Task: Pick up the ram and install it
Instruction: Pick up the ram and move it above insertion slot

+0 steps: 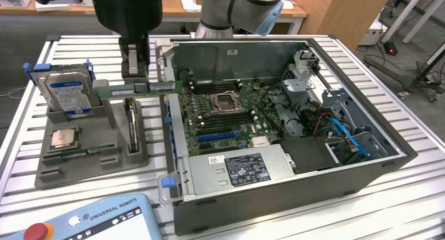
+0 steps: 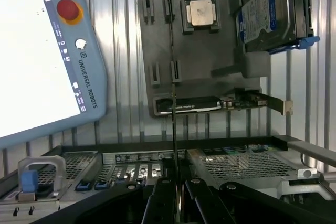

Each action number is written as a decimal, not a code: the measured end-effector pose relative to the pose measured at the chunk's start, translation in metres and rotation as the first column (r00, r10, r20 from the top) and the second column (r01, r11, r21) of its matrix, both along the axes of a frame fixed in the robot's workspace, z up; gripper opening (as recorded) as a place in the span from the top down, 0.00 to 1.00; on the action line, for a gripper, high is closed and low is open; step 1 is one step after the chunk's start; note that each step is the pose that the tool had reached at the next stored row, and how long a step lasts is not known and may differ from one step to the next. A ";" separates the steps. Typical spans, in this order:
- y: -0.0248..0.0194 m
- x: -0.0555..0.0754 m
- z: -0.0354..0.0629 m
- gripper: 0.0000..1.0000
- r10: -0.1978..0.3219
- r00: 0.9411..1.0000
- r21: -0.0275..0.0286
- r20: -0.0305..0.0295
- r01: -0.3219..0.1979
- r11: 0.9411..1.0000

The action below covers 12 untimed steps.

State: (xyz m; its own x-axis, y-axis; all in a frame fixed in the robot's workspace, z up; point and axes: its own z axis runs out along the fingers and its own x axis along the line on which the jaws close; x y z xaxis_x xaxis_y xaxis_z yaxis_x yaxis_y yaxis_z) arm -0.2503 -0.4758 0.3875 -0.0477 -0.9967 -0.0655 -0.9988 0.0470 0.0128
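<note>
Slatted white metal worktop (image 1: 399,198) with an open dark computer case (image 1: 361,169) and a grey holder tray (image 1: 87,164) just beside it. Black tool (image 1: 136,85) shut tight on the long thin green ram stick (image 1: 164,87). Stick held level, up clear of the tray, one end reaching over the case wall. Looks like the carrying step: picked up, not yet fitted. Calls for a straight line-up over a long black slot (image 1: 212,85) near the square socket (image 1: 226,101), with no tilt.
</note>
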 end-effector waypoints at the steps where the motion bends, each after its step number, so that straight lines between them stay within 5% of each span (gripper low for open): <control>1: 0.0010 0.001 0.0000 0.87 0.000 1.000 0.000 0.000 0.000 1.000; 12: 0.0043 0.025 0.0002 0.87 0.000 1.000 0.000 0.000 0.000 1.000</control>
State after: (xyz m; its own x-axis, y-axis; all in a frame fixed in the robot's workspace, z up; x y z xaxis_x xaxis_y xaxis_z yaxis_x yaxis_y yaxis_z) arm -0.2251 -0.4714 0.3877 -0.0478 -0.9967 -0.0655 -0.9988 0.0471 0.0128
